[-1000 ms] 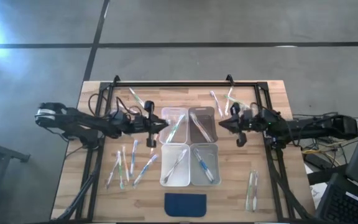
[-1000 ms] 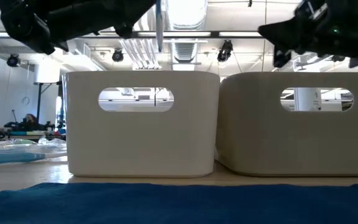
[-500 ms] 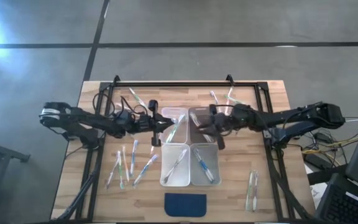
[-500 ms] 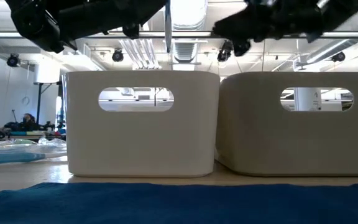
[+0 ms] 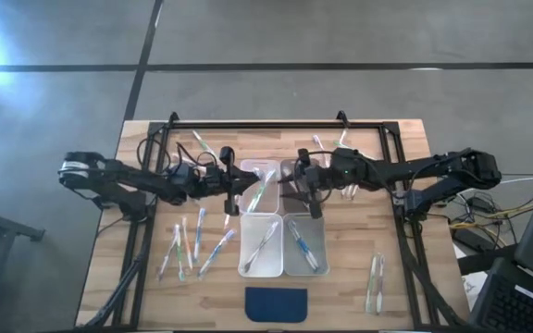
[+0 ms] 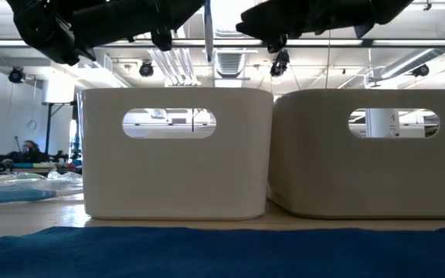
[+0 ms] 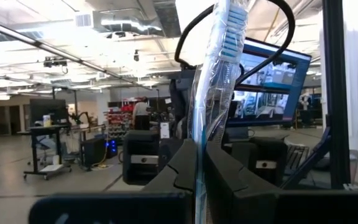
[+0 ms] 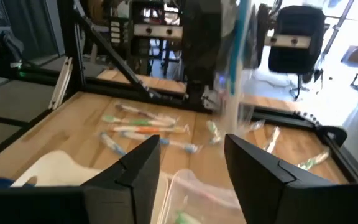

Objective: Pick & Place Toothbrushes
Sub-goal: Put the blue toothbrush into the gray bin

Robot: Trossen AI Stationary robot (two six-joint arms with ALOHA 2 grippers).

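- At centre frame of the high view, the wooden table carries two clear bins behind two opaque ones in a two-by-two block; a dark blue pad lies below them near the bottom edge.
- Left arm enters from the left of the frame. The left gripper sits at the left edge of the upper-left bin, its fingers pressed together on a wrapped toothbrush, which stands upright between them in the left wrist view.
- Right arm enters from the right. The right gripper hangs over the upper-right bin, fingers spread with nothing between them.
- Loose toothbrushes lie left of the bins, with more near the top rail and a pair at lower right; every bin already holds at least one.
- Judgement: the right arm is moving in to take the brush; the left is holding it out for a handover. Its next move calls for holding still until the right gripper has the brush before parting the fingers, since the upright brush could otherwise fall.
- Hard to make out: brush colours inside the bins; which bin the brush is meant for. The low view shows only two bin walls and cuts both arms off at the top.
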